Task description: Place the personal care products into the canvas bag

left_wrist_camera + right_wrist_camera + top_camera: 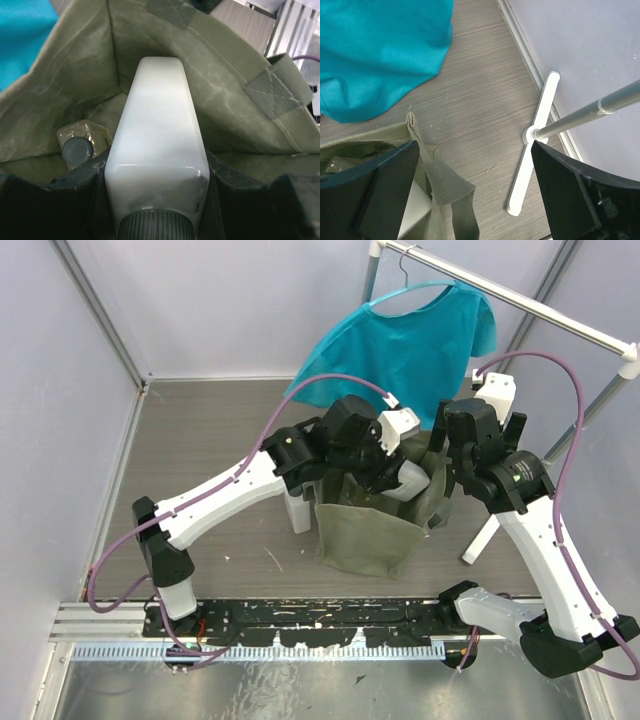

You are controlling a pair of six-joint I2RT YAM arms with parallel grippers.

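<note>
**White bottle gripped at the bag mouth, R side open**

My L gripper [157, 167] is clamped on a white bottle [157, 110]. The fingers [55, 200] press it from both sides near the cap end. The dark ribbed cap [155, 227] is toward my wrist cam and the base points down into the bag [235, 90]. The olive walls show all round the bottle in that view. Can't tell if the base touches anything below. From the top cam the bottle sits tilted at the back-right of the open mouth.

A clear bottle [80, 145] lies at the bottom of the bag, dark cap up, just beside the white one on its left in the wrist view.

A 2nd white bottle [298, 512] stands on the table [220, 430] just left of the bag, outside it. Its top is hidden under my L arm.

My R gripper [475, 147] is spread wide with nothing between the fingers. It hangs at the bag's right rim. The strap [447, 187] runs just beside the finger nearer the bag — contact or not, can't tell.

Past that hand I see bare tabletop, the white rack foot [535, 145] and its pole [600, 105]. The teal shirt [375, 50] hangs behind the bag, apart from both hands.
</note>
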